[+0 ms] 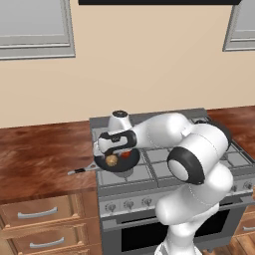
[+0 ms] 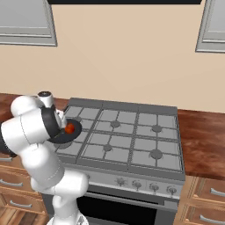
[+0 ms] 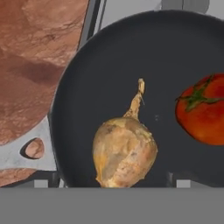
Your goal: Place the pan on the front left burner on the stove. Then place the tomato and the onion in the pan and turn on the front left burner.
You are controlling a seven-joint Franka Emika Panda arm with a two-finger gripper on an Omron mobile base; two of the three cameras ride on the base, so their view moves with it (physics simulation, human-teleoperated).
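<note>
Onion (image 3: pixel 124 151) beside tomato (image 3: pixel 203 111) in pan (image 3: pixel 109 65), claw state unclear.

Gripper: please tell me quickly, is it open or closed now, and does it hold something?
Gripper: open, holding nothing; the onion lies free in the pan beside the tomato.

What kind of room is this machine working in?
A home-style kitchen, computer-rendered: a steel gas stove with knobs, a wooden counter over drawers, and a pan holding an onion and a tomato.
</note>
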